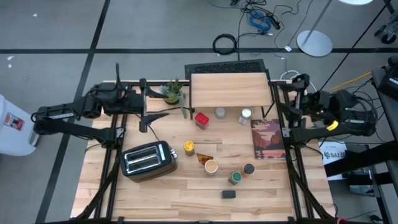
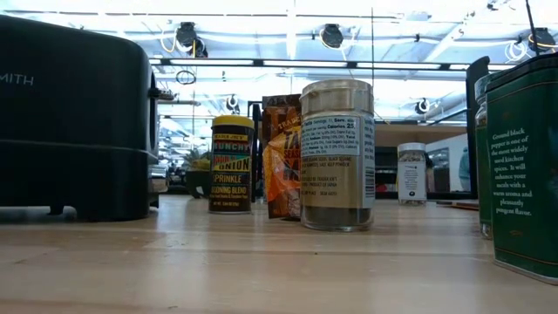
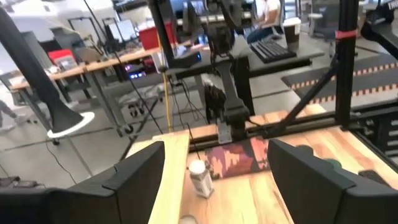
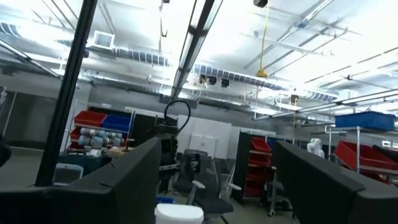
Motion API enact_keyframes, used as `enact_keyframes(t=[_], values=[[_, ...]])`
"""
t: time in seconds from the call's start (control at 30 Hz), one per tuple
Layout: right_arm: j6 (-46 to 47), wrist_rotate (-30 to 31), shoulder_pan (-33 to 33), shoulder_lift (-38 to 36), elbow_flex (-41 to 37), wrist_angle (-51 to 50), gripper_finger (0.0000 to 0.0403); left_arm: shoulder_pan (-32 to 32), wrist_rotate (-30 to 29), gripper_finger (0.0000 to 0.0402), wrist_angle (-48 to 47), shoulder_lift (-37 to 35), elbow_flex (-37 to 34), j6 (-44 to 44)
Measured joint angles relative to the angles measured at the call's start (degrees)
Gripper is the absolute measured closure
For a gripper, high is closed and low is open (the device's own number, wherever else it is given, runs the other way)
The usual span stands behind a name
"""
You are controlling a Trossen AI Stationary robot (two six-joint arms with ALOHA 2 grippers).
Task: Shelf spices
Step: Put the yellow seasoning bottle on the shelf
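Nearest the counter (image 1: pixel 186 199) front edge: black tin (image 1: pixel 228 194). Behind it green jar (image 1: pixel 235 178), dark-lid jar (image 1: pixel 249 168), tan-lid jar (image 1: pixel 211 165), orange packet (image 1: pixel 202 157), yellow-lid jar (image 1: pixel 189 147). Toaster (image 1: pixel 147 159) left of these, book (image 1: pixel 268 139) to the right. Farther back a red tin (image 1: pixel 201 119), grey-lid jar (image 1: pixel 220 112) and white jar (image 1: pixel 245 115) stand just in front of the shelf (image 1: pixel 229 90), nothing on its top. Plant (image 1: pixel 172 92) beside shelf. Left gripper (image 1: pixel 163 114) hangs off the shelf's left corner, jaws released, empty. Right gripper (image 1: pixel 292 79) parked past the right edge, jaws released, empty.
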Motion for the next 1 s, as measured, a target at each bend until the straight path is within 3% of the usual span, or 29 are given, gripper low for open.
enact_keyframes(t=[0.43, 1.0], values=[[7.2, 1.0, 0.0, -0.5, 10.9, -26.3, 0.0105, -3.6, 0.1, 0.0107, -3.6, 3.9, 0.0, -1.5], [15.1, 0.4, 0.0, 1.0, 11.1, -40.6, 0.0105, -7.5, 0.1, 0.0107, -8.4, 14.2, -0.1, -3.0]])
